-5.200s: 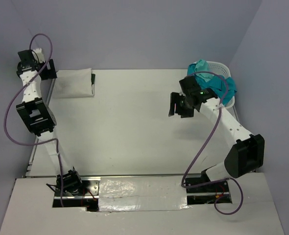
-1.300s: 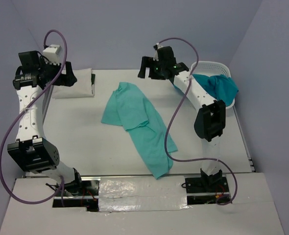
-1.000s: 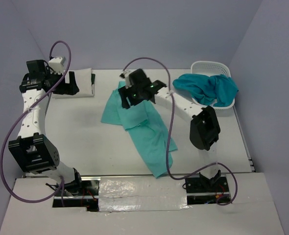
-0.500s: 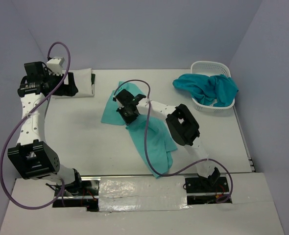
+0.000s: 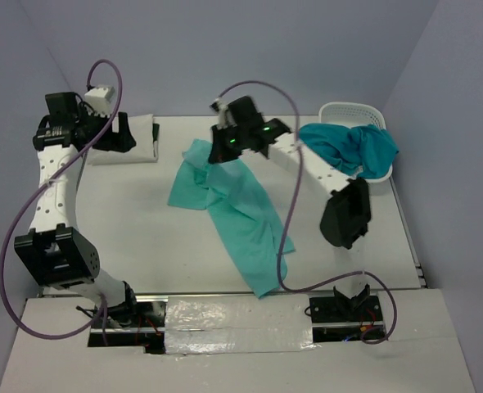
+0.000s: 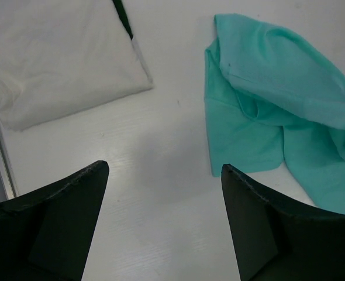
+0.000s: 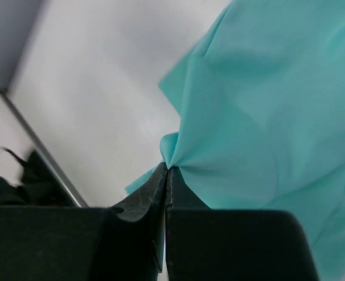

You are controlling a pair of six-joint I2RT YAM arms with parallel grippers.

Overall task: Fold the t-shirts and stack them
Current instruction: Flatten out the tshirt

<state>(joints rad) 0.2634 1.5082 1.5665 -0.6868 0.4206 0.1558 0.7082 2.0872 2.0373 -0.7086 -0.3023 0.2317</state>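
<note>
The right arm goes up from its base at the near right of the desk [image 5: 143, 229]. It bends at a black elbow and then reaches far and left across the desk. Its tool [image 7: 165, 171] is closed tight. It pinches a small bunch of cloth from the mint t-shirt [image 5: 243, 214]. The pinched bit is at the far end of the shirt and is lifted well off the desk. The rest of the mint t-shirt lies long and crumpled in the middle of the desk, running down to the near edge.

The left arm stands tall along the left side and reaches to the far left corner. Its tool [image 6: 164, 170] is open wide and holds nothing. It hangs over the desk, just beside the folded white t-shirt [image 6: 61, 64]. A dark edge shows at the right side of that folded shirt.

The teal t-shirt [image 5: 349, 149] hangs out of the white basket [image 5: 349, 109] at the far right corner.
</note>
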